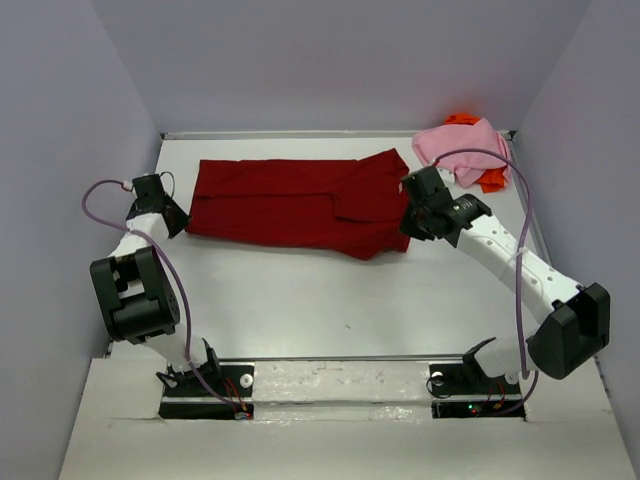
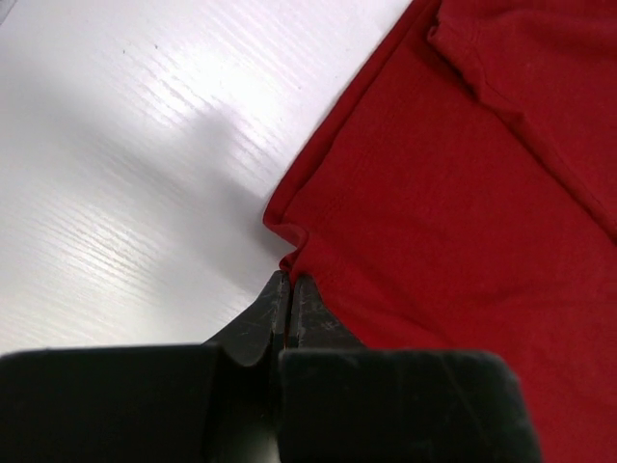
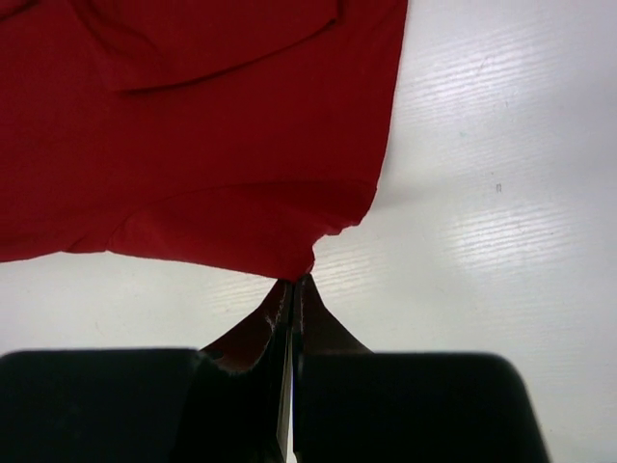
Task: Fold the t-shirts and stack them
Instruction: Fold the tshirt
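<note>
A dark red t-shirt lies folded lengthwise across the far half of the white table. My left gripper is shut at its left end, the tips pinching a puckered bit of hem. At the right end my right gripper is shut on the shirt's near corner; the cloth draws to a point at the tips and throws a shadow on the table. A light pink t-shirt sits crumpled at the far right corner on top of a bright orange one.
Grey walls close in the table on the left, far and right sides. The pink and orange pile lies just behind my right arm. Bare white table stretches between the red shirt and the arm bases.
</note>
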`<act>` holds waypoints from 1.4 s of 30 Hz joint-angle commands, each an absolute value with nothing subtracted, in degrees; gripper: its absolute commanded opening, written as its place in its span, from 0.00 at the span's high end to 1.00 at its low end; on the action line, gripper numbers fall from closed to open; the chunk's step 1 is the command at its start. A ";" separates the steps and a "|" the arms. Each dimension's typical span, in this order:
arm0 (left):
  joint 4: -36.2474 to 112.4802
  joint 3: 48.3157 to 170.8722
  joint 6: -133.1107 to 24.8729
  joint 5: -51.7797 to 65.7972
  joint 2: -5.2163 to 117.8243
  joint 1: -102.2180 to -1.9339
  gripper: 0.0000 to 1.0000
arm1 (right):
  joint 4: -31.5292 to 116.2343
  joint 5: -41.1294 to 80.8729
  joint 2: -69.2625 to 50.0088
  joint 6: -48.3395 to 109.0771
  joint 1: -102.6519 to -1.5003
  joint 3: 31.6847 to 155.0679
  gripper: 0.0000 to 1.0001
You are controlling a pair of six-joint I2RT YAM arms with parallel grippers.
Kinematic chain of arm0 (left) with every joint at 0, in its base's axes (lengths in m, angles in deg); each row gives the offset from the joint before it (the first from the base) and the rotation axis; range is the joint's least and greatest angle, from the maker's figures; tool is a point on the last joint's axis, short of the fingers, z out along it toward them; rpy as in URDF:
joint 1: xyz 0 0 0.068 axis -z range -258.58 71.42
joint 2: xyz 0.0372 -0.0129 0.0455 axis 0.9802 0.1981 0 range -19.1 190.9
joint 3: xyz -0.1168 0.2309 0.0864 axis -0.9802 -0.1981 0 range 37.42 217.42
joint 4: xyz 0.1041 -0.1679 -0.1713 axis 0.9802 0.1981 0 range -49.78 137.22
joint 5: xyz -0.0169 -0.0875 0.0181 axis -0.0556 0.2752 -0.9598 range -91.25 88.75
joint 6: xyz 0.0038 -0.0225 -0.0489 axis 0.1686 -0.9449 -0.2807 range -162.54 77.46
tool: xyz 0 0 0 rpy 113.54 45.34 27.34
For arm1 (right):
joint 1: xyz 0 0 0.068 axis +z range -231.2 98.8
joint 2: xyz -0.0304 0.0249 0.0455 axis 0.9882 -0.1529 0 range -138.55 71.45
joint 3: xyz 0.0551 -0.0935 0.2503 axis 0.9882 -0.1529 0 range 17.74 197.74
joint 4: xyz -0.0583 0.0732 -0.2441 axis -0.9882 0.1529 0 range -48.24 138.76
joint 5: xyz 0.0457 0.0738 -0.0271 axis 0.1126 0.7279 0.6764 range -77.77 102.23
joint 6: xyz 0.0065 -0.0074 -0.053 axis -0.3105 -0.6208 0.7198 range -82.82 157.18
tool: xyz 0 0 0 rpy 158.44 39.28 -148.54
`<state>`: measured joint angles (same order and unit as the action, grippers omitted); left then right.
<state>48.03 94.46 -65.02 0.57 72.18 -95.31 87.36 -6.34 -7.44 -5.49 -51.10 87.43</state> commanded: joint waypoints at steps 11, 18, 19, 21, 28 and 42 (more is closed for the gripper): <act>46.90 102.81 -63.54 1.82 75.46 -95.36 1.00 | 78.41 -8.69 -10.10 2.72 -54.57 93.32 1.00; 46.72 104.48 -63.28 1.82 76.61 -95.36 1.00 | 75.87 -8.96 -12.39 7.56 -56.50 96.31 1.00; 46.81 104.83 -63.28 1.91 76.78 -95.36 1.00 | 75.60 -8.69 -12.83 8.26 -56.51 96.58 1.00; 46.81 105.45 -63.19 2.17 77.22 -95.36 1.00 | 75.25 -8.51 -13.88 8.97 -57.03 97.63 1.00; 46.72 107.56 -63.19 2.70 78.63 -95.36 1.00 | 73.22 -8.16 -16.25 12.30 -58.18 100.18 1.00; 47.78 112.66 -62.58 2.79 81.97 -94.22 1.00 | 70.41 -7.28 -20.04 15.39 -60.81 103.35 1.00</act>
